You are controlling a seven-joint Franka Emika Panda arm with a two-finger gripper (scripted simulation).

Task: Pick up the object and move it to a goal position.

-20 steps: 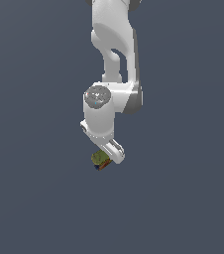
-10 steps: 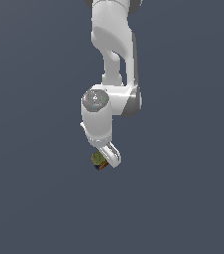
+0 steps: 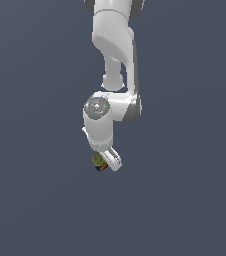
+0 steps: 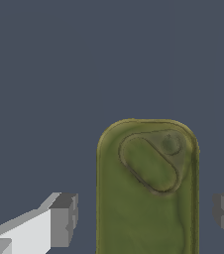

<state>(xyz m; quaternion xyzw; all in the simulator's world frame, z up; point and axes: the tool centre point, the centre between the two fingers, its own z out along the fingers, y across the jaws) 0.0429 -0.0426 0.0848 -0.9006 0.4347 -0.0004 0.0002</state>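
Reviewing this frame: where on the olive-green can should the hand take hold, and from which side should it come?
Grip the olive-green can across its two long straight sides, coming from directly above its flat top face. The wrist view shows those sides parallel and the can narrower than the gap between the fingers. The hand is open, straddling it, apparently not yet touching; closing there looks sound.
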